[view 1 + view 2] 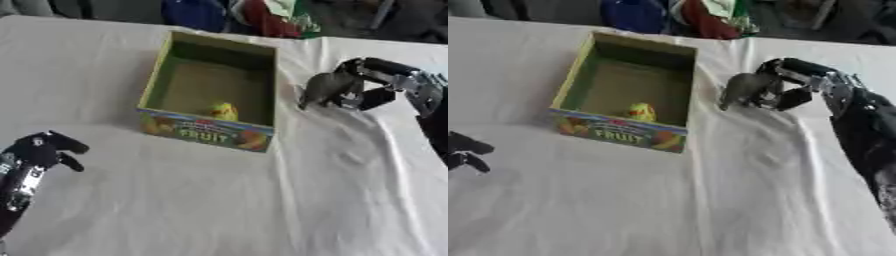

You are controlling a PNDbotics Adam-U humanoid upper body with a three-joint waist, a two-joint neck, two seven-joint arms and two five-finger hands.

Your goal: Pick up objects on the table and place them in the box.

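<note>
Right hand (363, 87) has its fingers curled round a grey object (324, 87), held just beside the box (210, 132), off its right wall and apparently a little above the table (219, 200). Box opening lies to the hand's left, so the coming move is likely a short sideways carry over the right rim, then release. Object's long axis seems to run toward the box; shape otherwise unclear. A yellow item (224, 111) already sits inside near the front wall, leaving open room behind it. Left hand (44, 150) rests idle well apart, lower left, fingers curled, holding nothing. Right hand is far nearer.
</note>
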